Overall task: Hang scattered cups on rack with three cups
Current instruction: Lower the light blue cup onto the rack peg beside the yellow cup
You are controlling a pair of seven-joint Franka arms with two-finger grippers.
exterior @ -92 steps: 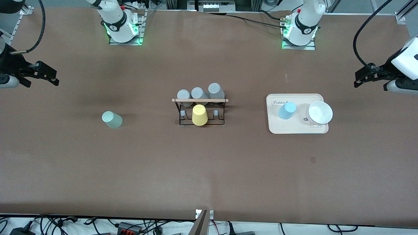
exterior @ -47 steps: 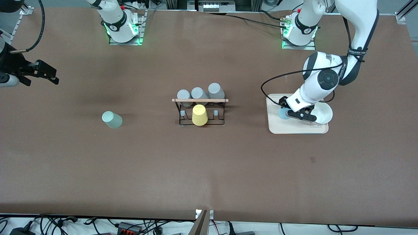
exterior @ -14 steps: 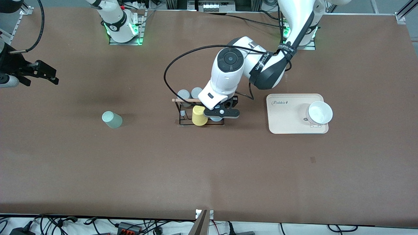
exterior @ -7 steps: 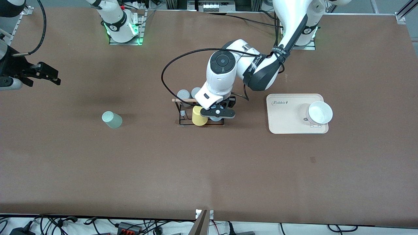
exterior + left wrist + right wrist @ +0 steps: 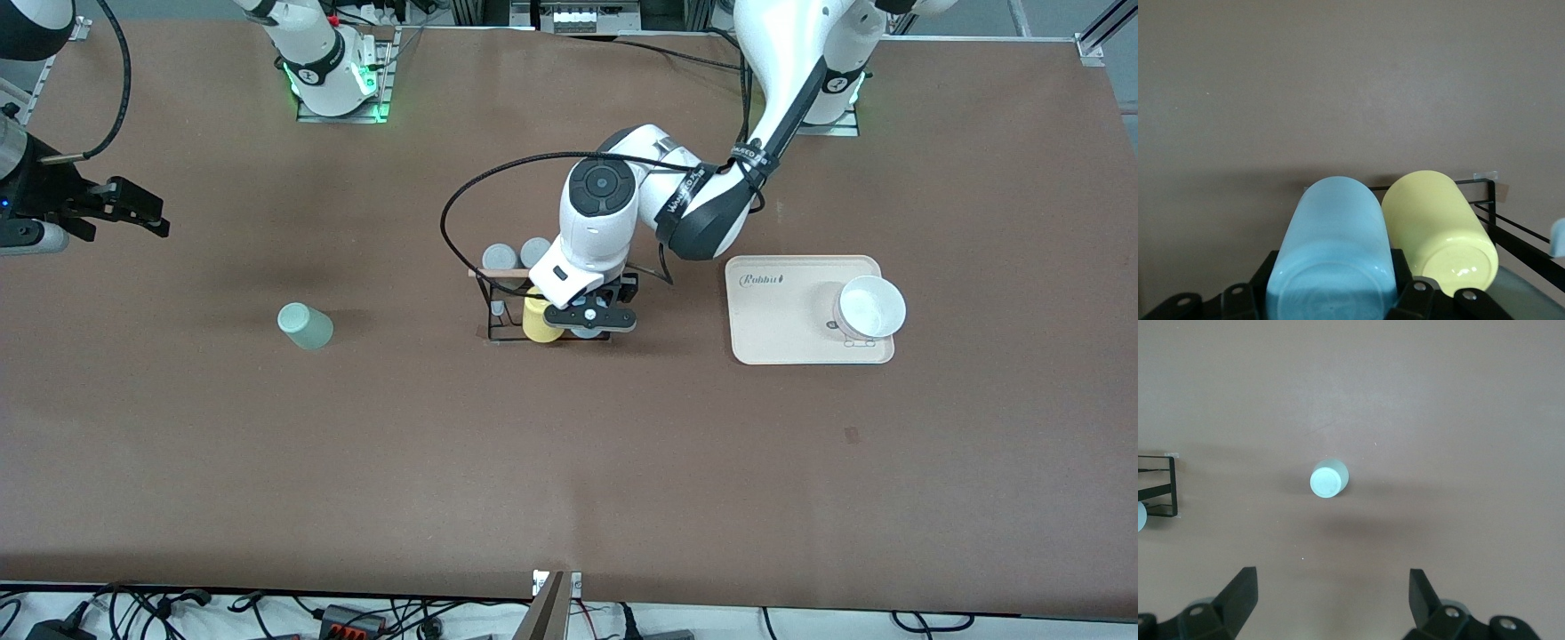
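1. Nearest the front camera of the task's things, the mint green cup (image 5: 305, 325) stands alone on the surface (image 5: 569, 462) toward the right arm's end, mouth down and base up, its long axis roughly vertical. Nothing touches it; it waits its turn.
2. The rack (image 5: 503, 313) stands mid-surface. On its front row the yellow cup (image 5: 536, 320) sits inverted over a peg, tilted toward the front camera.
3. Just beside the yellow cup, the left hand (image 5: 589, 318) is clamped on the light blue cup (image 5: 1333, 257), over the rack's free front peg. The cup is held mouth down, its long axis leaning parallel to the yellow cup's, likely so that the mouth can slide onto the slanted peg. Whether it already rests on the peg is hidden.
4. Farther back, grey cups (image 5: 499, 258) hang on the rack's rear row.
5. The tray (image 5: 773, 329) with a white bowl (image 5: 870, 307) lies toward the left arm's end.
6. The right hand (image 5: 124, 206) waits over the surface's edge, fingers spread wide and empty.
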